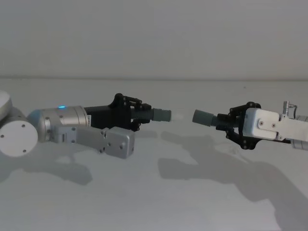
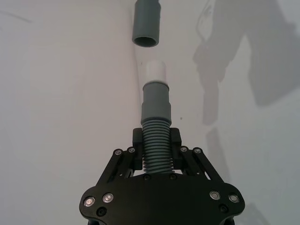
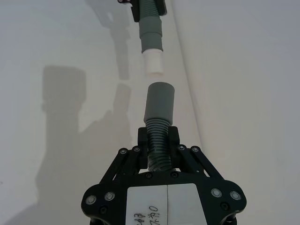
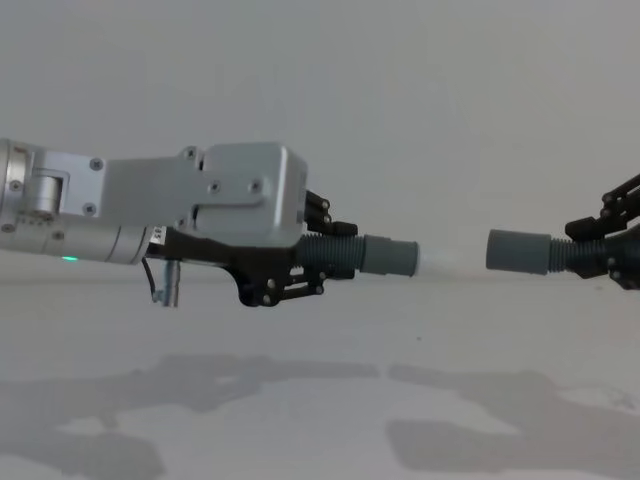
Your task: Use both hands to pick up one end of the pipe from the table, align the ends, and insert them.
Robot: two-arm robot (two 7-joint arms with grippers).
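Both hose pieces are held in the air above the white table (image 1: 154, 202), cuffs facing each other across a short gap. My left gripper (image 1: 137, 115) is shut on the ribbed body of one pipe piece (image 2: 157, 145); its grey cuff (image 1: 161, 115) ends in a narrower white tip (image 2: 154, 72). My right gripper (image 1: 231, 126) is shut on the ribs of the other piece (image 3: 157, 147), whose open grey cuff (image 1: 203, 117) points left. The two ends are roughly level and do not touch. In the chest view the left cuff (image 4: 390, 256) faces the right cuff (image 4: 520, 251).
The arms cast shadows (image 1: 207, 168) on the table beneath them. A plain pale wall (image 1: 154, 38) rises behind the table's far edge.
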